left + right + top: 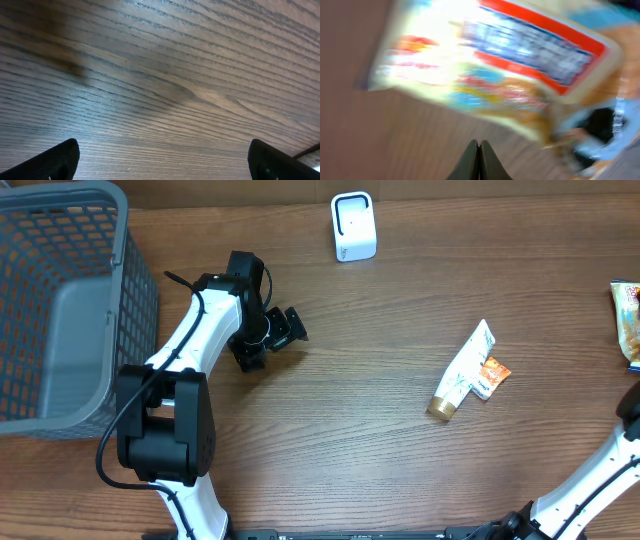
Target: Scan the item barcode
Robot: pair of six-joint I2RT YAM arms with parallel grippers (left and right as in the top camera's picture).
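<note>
A white barcode scanner (pixel 352 226) stands at the back of the table. A white tube with a gold cap (pixel 462 375) lies right of centre, with a small orange sachet (pixel 492 374) against it. A colourful snack packet (pixel 626 320) lies at the right edge and fills the right wrist view, blurred (pixel 495 65). My right gripper (pixel 479 150) is shut on nothing, just short of that packet; overhead, its arm (pixel 630 408) runs off the right edge. My left gripper (pixel 273 338) hovers open over bare wood (pixel 162 155), left of centre, holding nothing.
A grey mesh basket (pixel 135 290) takes up the back left corner, close beside the left arm. Wood tabletop (pixel 380 450) lies between the left gripper and the tube.
</note>
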